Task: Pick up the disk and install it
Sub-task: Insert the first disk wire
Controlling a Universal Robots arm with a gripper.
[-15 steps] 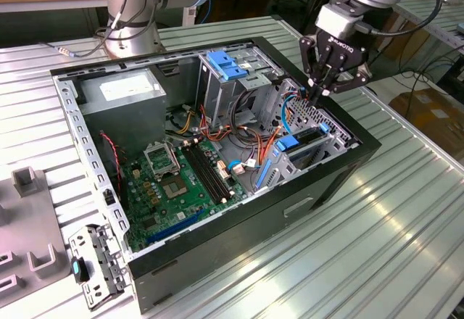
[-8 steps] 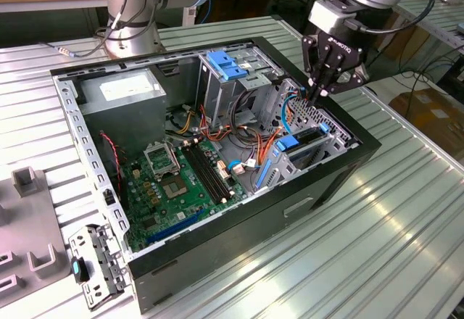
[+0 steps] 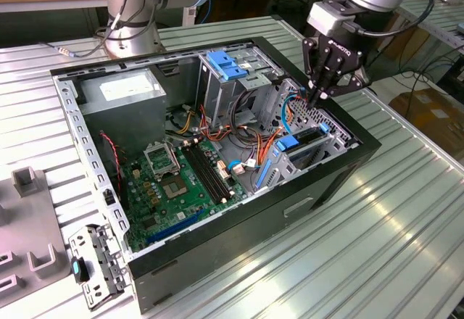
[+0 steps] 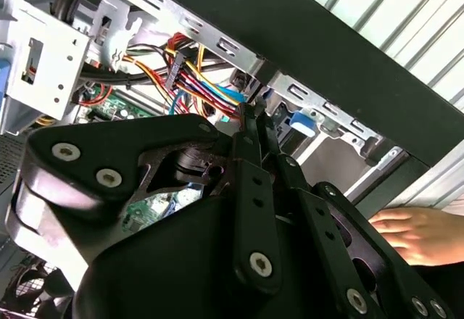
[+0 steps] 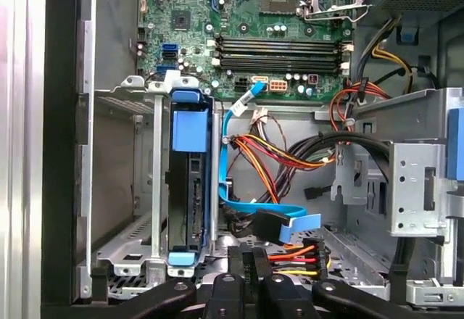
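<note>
First wrist view: disk (image 5: 194, 196) stands seated inside the drive cage (image 5: 123, 181).

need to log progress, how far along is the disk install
Mostly done, it seems: the disk in its blue frame already stands on edge in the metal drive cage of the open computer case. In hand: the gripper hangs just above that bay, fingers together, holding a cable end. Left: whether the disk is fully seated or cabled cannot be told; the loose blue cable lies beside it.
</note>
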